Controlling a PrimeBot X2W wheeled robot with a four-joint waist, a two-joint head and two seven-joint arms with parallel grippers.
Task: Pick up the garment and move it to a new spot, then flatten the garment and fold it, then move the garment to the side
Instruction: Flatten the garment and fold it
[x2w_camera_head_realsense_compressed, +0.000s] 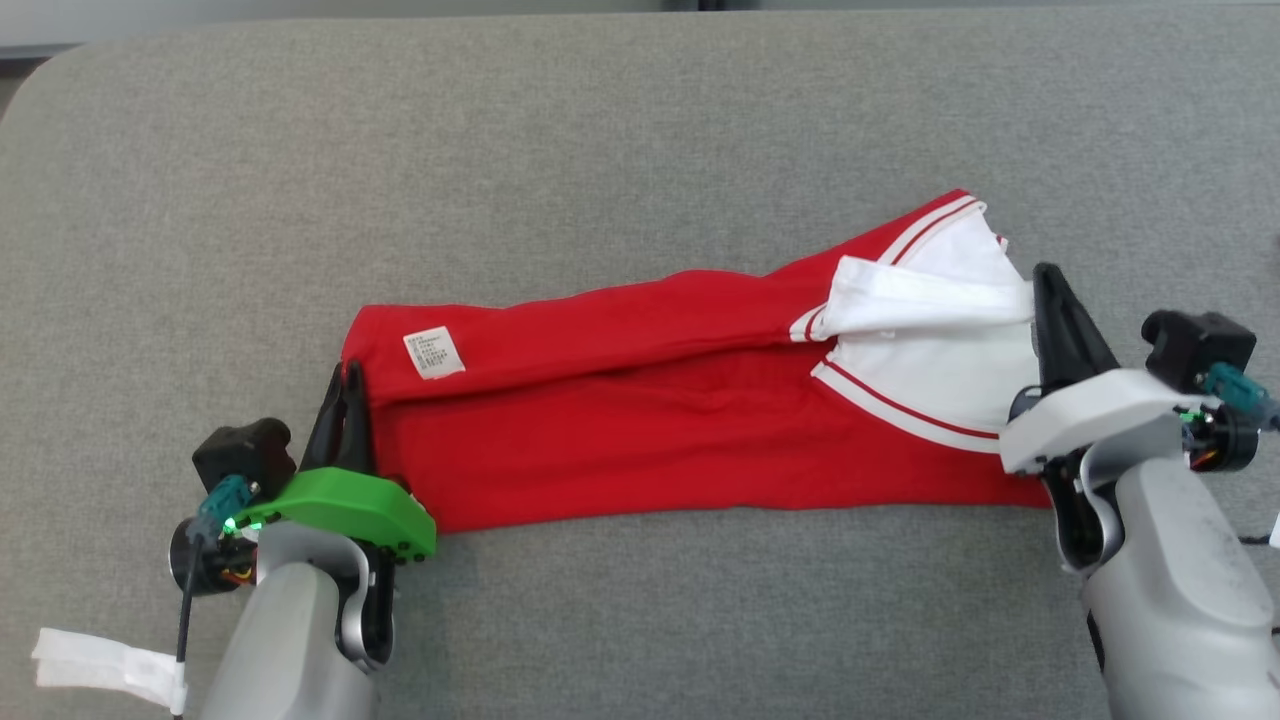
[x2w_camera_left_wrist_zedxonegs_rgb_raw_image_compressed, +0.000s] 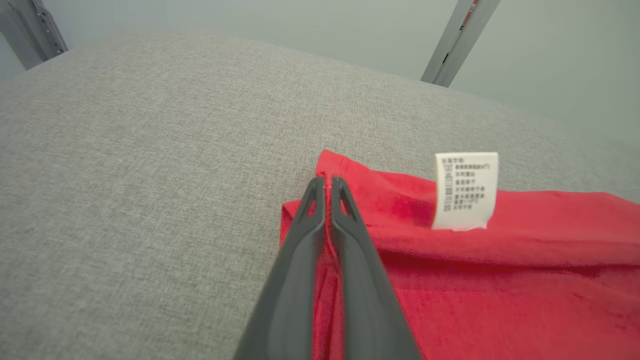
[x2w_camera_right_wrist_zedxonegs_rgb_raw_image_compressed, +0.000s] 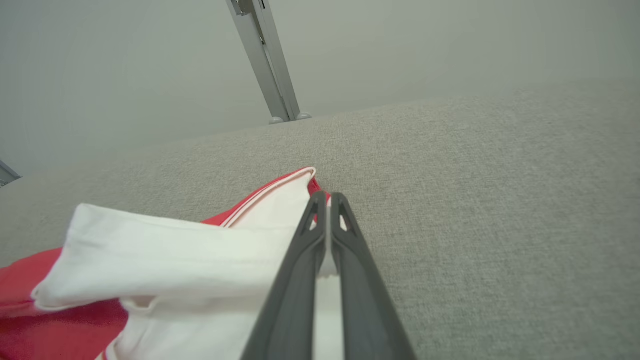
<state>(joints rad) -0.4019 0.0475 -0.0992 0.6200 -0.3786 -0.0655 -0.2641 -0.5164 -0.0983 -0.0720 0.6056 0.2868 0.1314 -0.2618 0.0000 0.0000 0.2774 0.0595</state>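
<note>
Here's what I've got on my screens. The red short-sleeved garment with the white collar and white-striped trim (x2w_camera_head_realsense_compressed: 650, 400) is lying on the grey fabric-covered table (x2w_camera_head_realsense_compressed: 600, 150), folded lengthwise into a long strip. It runs left to right across the middle, a bit towards the near edge. The right end, with the white collar, angles slightly towards the far side. A small white printed care label (x2w_camera_head_realsense_compressed: 433, 353) sits on top near the left end.

My left end effector (x2w_camera_head_realsense_compressed: 350, 385), the one with the green wrist housing, is at the left end of the strip. Its two dark fingers are pressed together, pinching the red hem right at the edge. The left wrist view shows the cloth caught between the tips.

My right end effector (x2w_camera_head_realsense_compressed: 1048, 285), with the white housing, is at the right end. It's squeezed together the same way, pinching the white fabric beside the collar. Both ends of the garment look low, on or near the table.
</note>
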